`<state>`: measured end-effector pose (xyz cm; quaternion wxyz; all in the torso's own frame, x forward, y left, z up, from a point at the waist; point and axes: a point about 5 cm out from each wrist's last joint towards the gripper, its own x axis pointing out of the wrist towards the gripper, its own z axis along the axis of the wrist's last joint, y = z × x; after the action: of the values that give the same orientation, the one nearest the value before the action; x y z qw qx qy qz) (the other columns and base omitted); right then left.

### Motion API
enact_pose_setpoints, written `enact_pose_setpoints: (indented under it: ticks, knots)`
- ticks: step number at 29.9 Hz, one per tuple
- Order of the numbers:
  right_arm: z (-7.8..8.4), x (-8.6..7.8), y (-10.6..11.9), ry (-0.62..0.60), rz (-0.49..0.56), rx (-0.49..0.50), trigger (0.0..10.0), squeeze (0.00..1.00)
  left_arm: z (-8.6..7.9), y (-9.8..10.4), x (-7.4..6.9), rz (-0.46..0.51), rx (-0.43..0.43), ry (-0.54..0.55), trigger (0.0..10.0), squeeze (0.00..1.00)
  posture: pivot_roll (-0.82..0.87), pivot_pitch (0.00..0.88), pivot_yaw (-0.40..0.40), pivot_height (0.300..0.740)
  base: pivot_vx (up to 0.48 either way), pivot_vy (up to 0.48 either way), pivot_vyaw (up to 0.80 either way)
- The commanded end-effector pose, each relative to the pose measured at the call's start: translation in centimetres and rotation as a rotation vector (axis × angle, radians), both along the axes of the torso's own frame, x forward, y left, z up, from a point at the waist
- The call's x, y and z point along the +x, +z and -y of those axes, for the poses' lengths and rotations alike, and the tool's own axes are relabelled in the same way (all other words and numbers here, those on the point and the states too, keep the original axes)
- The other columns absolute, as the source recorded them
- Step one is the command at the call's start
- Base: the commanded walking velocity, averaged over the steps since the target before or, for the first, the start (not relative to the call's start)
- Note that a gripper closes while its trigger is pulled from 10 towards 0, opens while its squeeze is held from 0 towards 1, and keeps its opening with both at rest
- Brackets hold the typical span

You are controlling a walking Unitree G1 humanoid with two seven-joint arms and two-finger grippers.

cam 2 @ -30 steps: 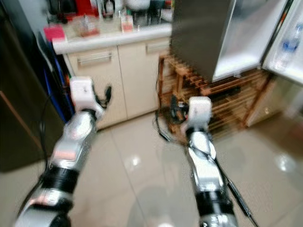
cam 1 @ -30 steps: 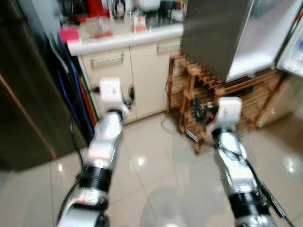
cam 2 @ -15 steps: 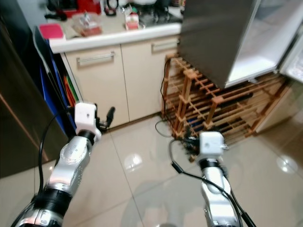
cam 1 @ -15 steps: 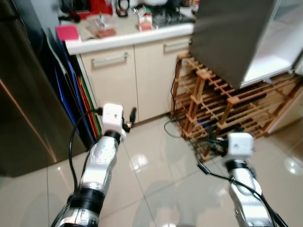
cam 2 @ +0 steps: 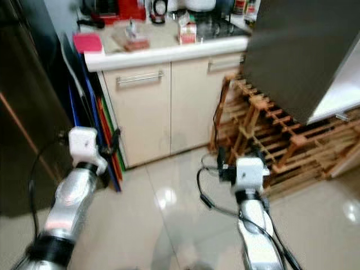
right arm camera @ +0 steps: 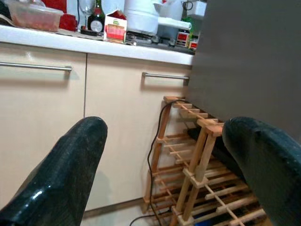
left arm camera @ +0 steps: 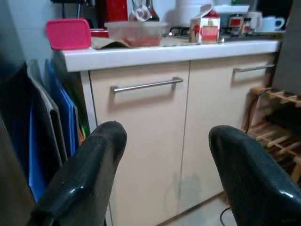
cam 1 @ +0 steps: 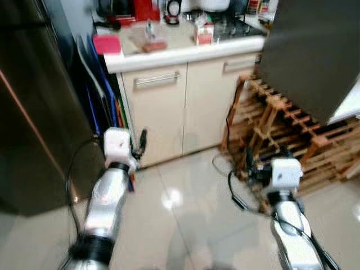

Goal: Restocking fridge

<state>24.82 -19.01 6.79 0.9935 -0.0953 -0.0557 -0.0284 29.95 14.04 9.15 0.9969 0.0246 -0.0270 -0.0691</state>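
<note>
— What's in front of you?
— Coloured boards (cam 1: 107,95) lean left of the cabinet (cam 1: 169,112); your left gripper (left arm camera: 164,155) hangs apart, empty. A milk carton (left arm camera: 205,24) stands on the worktop (left arm camera: 164,49).
— And rightward?
— Your right gripper (right arm camera: 164,155), apart too, faces the wooden rack (cam 1: 287,126) under the fridge.

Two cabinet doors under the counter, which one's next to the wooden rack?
The right cabinet door, whose handle is partly hidden behind the fridge's dark side. The left cabinet door sits beside the blue boards instead.
</note>
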Motion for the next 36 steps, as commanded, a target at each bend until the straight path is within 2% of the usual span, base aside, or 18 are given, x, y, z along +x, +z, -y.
enact_pose_setpoints:
  ticks: [1, 4, 5, 6, 8, 11, 14, 18, 19, 21, 24, 27, 36]
  knots:
    - [-0.4, 0.5, 0.3, 0.003, 0.01, 0.011, 10.0, 0.0, -0.9, 0.2, 0.2, -0.005, 0.028, 0.017, 10.0, 0.0, -0.07, 0.0, 0.004, 0.74, 0.48, 0.0, 0.79]
    - [-0.5, 0.9, 0.7, 0.0, 0.023, 0.011, 10.0, 0.0, -0.1, 1.0, 0.9, 0.017, 0.086, -0.021, 10.0, 0.0, -0.07, 0.0, 0.009, 0.74, 0.48, 0.0, 0.79]
    - [-0.6, 1.2, 0.8, -0.002, 0.028, 0.01, 10.0, 0.0, 0.5, 1.5, 1.2, 0.036, 0.131, -0.049, 10.0, 0.0, -0.07, 0.0, 0.012, 0.74, 0.48, 0.0, 0.79]
    - [-0.6, 1.2, 0.8, -0.002, 0.028, 0.01, 10.0, 0.0, 0.5, 1.5, 1.2, 0.036, 0.131, -0.049, 10.0, 0.0, -0.07, 0.0, 0.012, 0.74, 0.48, 0.0, 0.79]
    - [-0.7, 1.5, 1.0, -0.009, 0.033, 0.015, 10.0, 0.0, 1.8, 2.2, 1.6, 0.054, 0.14, -0.106, 10.0, 0.0, -0.06, 0.0, 0.018, 0.74, 0.461, 0.0, 0.79]
    - [-0.8, 2.0, 1.0, -0.026, 0.029, 0.013, 10.0, 0.0, 2.6, 2.9, 1.8, 0.079, 0.171, -0.133, 10.0, 0.0, -0.06, 0.0, 0.023, 0.74, 0.43, -0.08, 0.69]
    - [-0.9, 2.4, 1.2, -0.038, 0.026, 0.041, 10.0, 0.0, 3.0, 3.1, 2.0, 0.074, 0.142, -0.151, 10.0, 0.0, -0.06, 0.0, 0.027, 0.74, 0.414, -0.161, 0.16]
    - [-1.1, 2.8, 1.4, -0.034, 0.029, 0.044, 10.0, 0.0, 3.1, 3.1, 2.0, 0.072, 0.138, -0.165, 10.0, 0.0, -0.07, 0.0, 0.028, 0.74, 0.437, -0.122, 0.0]
    - [-1.2, 2.9, 1.4, -0.033, 0.031, 0.045, 10.0, 0.0, 3.2, 2.8, 2.1, 0.059, 0.171, -0.16, 10.0, 0.0, -0.07, 0.0, 0.027, 0.74, 0.0, 0.0, 0.0]
    - [-1.4, 3.2, 1.7, -0.026, 0.038, 0.046, 10.0, 0.0, 3.1, 2.8, 2.2, 0.048, 0.128, -0.162, 10.0, 0.0, -0.06, 0.0, 0.027, 0.74, 0.0, 0.0, 0.0]
    - [-1.6, 3.4, 1.8, -0.016, 0.046, 0.048, 10.0, 0.0, 3.0, 3.1, 2.3, 0.061, 0.127, -0.154, 10.0, 0.0, -0.06, 0.0, 0.025, 0.74, 0.0, 0.0, 0.0]
    - [-1.8, 3.8, 2.2, -0.01, 0.056, 0.049, 10.0, 0.0, 3.2, 3.4, 2.5, 0.065, 0.148, -0.146, 10.0, 0.0, -0.06, 0.0, 0.025, 0.74, 0.359, -0.315, 0.0]
    - [-2.3, 4.1, 2.8, 0.007, 0.079, 0.047, 10.0, 0.0, 2.9, 3.5, 2.9, 0.062, 0.138, -0.118, 10.0, 0.0, -0.07, 0.0, 0.025, 0.74, 0.359, -0.315, 0.0]
